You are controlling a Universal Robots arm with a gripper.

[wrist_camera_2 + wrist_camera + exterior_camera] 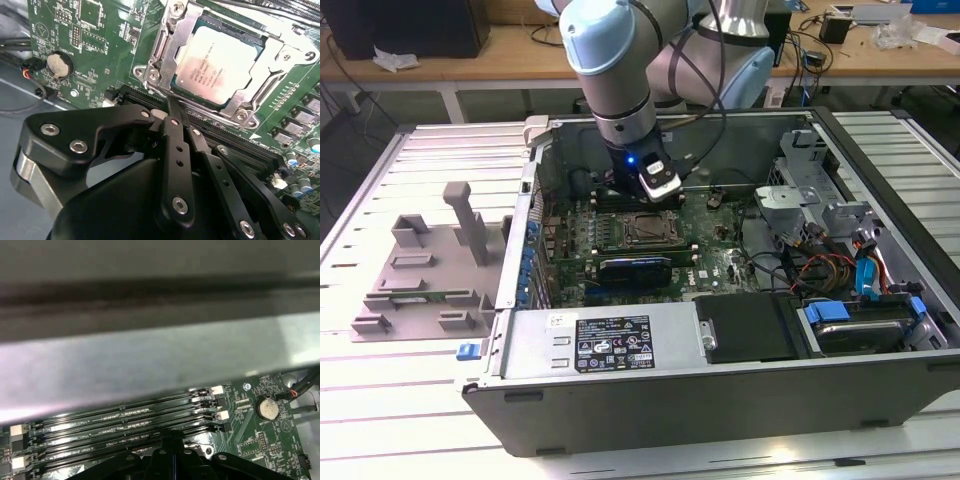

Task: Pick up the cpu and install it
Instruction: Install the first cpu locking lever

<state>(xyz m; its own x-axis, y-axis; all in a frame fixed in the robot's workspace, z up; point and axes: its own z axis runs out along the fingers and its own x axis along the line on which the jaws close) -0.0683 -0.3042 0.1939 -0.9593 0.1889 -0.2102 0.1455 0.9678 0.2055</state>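
1. In the second wrist view, the gripper (169, 107) has its black fingers (173, 131) pressed together into one thin blade, with nothing held between them.
2. Their tip sits right at the edge of the metal socket frame (167, 42), just beside the cpu (217, 62).
3. The cpu lies flat inside that frame on the green motherboard (100, 35), its pale silver top facing up.
4. A round coin battery (57, 64) sits on the board, well apart from the socket.
5. In the first wrist view, the fingers poke up in front of a row of long memory slots (125, 422), and the same coin battery (267, 408) shows off to one side.
6. From the exterior view, the arm (620, 90) reaches down into the open computer case (720, 380), which lies on its side on a slatted table (380, 390).
7. A grey plastic fixture (430, 270) rests on the table at the exterior view's left of the case.
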